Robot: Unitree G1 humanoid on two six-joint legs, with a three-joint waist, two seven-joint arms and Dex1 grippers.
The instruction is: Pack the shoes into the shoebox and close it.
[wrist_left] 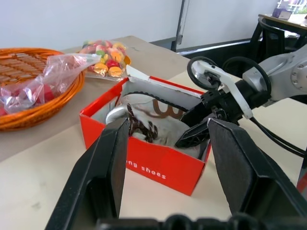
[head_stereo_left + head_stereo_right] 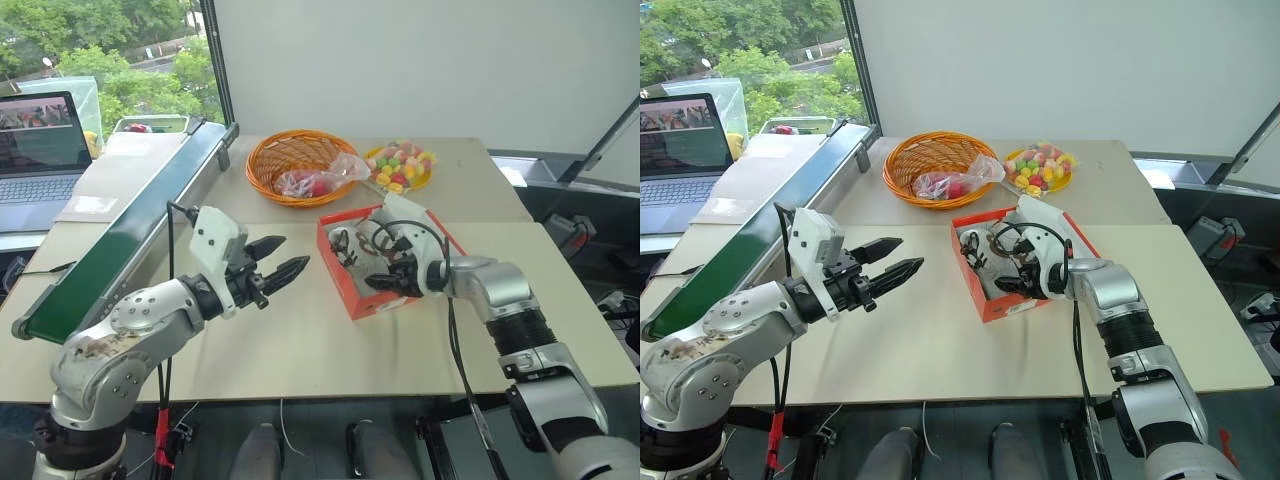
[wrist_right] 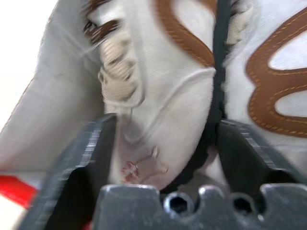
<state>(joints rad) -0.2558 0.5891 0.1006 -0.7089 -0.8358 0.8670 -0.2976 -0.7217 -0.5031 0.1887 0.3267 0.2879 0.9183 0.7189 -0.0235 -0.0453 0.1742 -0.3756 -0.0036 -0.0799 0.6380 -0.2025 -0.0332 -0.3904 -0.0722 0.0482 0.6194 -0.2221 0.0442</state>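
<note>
The orange-red shoebox [image 2: 352, 293] stands open in the middle of the table, its lid flap [image 1: 163, 92] raised at the far side. Whitish shoes [image 1: 158, 117] with brown trim and dark laces lie inside it. My right gripper [image 2: 386, 281] reaches down into the box from the right. Its fingers [image 3: 84, 158] stand apart on either side of one shoe [image 3: 168, 110], so it is open. My left gripper [image 2: 293, 252] hovers over the table to the left of the box, pointing at it, open with nothing between its fingers.
An orange wicker basket [image 2: 270, 160] holding a plastic bag [image 2: 320, 180] sits behind the box, beside a bag of coloured sweets [image 2: 400, 165]. A green conveyor [image 2: 130, 240] runs along the table's left edge, with a laptop [image 2: 40, 150] beyond it.
</note>
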